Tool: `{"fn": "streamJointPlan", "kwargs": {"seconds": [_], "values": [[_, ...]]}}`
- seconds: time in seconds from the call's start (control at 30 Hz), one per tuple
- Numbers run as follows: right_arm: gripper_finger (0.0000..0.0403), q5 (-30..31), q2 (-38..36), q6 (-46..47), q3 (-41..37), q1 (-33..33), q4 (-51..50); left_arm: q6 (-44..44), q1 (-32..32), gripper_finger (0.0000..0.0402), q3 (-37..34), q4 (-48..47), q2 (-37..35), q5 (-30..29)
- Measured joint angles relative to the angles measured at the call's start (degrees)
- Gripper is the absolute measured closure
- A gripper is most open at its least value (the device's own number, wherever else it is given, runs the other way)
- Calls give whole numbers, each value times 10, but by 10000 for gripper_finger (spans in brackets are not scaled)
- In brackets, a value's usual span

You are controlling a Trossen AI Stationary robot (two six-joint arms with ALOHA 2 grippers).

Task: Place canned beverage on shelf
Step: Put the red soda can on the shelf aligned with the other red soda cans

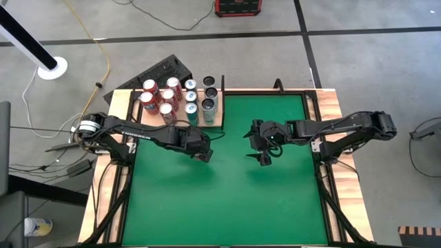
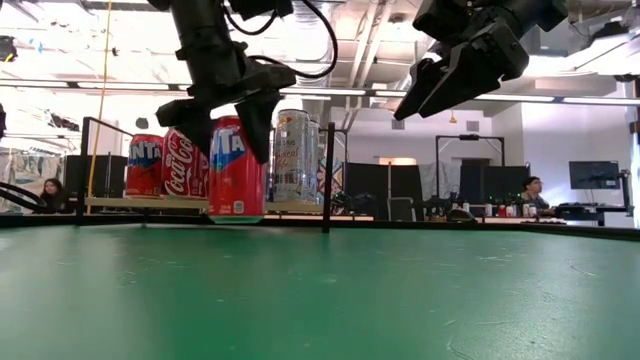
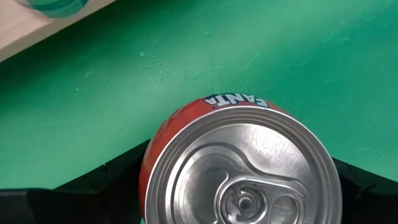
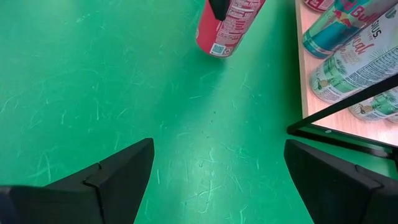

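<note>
A red Fanta can (image 2: 237, 175) is held upright over the green felt, just in front of the shelf, with my left gripper (image 1: 203, 149) shut on it. In the left wrist view its silver top (image 3: 249, 177) fills the space between my two fingers. The shelf (image 1: 219, 118) is a pale-wood board at the table's far left, and several red, teal and pale cans (image 1: 172, 96) stand on it. My right gripper (image 1: 262, 146) hangs open above the middle of the table, to the right of the can, touching nothing. My left gripper pinches the Fanta can's upper side wall (image 2: 237, 130) between its two fingers (image 2: 262, 118), one on each side. The fingers come from above, slanting down. The can stays upright, its base a little above the felt.
A thin black post (image 2: 327, 175) and a black bar (image 4: 342, 112) border the shelf on its right side. Wooden strips (image 1: 334, 117) run along the table's sides. Open green felt (image 1: 227, 200) covers the near half of the table.
</note>
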Motion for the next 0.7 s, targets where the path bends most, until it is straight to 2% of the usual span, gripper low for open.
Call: {"fn": "streamJointPlan", "kwargs": {"seconds": [0.17,0.53,0.7], "values": [[20,0,0,0,0,0,0,30,0,85,0,1,0,-1],[20,0,0,0,0,0,-1,4,2,84,0,0,0,-7],[20,0,0,-1,0,0,-1,-4,8,65,0,2,-1,9]]}}
